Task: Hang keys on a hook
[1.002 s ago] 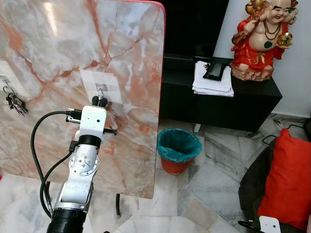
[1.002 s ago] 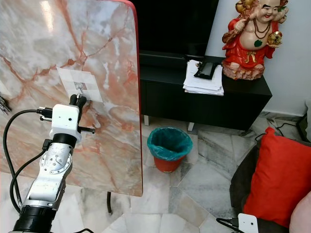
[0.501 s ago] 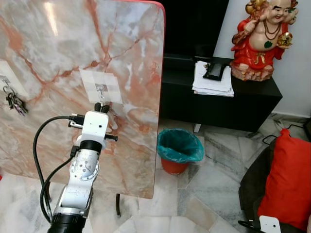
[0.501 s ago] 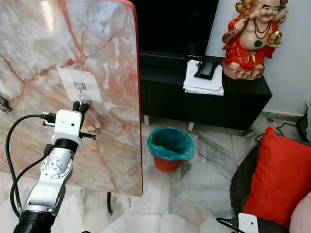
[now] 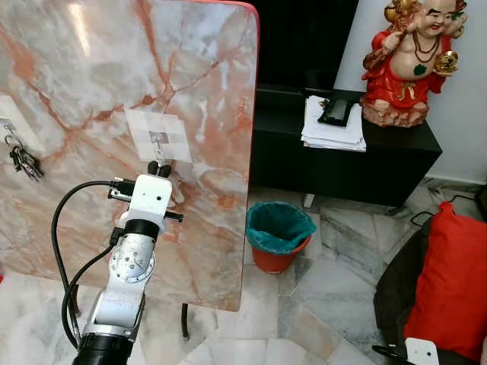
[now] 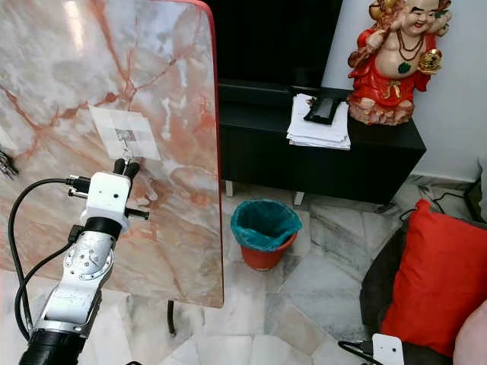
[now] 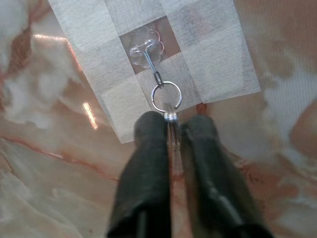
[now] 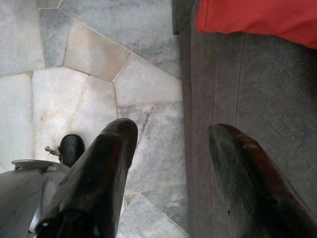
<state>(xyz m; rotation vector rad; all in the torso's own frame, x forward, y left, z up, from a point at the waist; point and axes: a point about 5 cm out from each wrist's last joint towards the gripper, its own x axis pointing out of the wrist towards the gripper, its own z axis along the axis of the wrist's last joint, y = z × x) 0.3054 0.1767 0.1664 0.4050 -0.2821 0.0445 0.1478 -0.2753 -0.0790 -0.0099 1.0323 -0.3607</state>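
marble slab [image 5: 114, 91]: you face a large pink-veined panel standing upright, red edge on its right side, a taped white patch [image 5: 158, 135] at mid-height.
black cabinet [image 5: 342, 163]: to the slab's right; on it a stack of papers [image 5: 331, 125] and a red figurine [image 5: 411, 61].
red cushion [image 5: 449, 281]: at the far right, near the floor.
bin [image 5: 280, 236]: orange, green liner, on the floor by the cabinet.
left gripper [image 7: 171, 124]: your raised arm holds it just below the patch; its fingers are closed to a narrow slit, pinching a thin metal piece.
right gripper [image 8: 171, 134]: hangs low over floor tiles, fingers spread apart, nothing between them.
key ring [image 7: 166, 96]: hangs from the clear hook [image 7: 146, 47] on the patch, joined to the pinched piece.
second key bunch [image 5: 23, 162]: on another hook at the slab's left edge.
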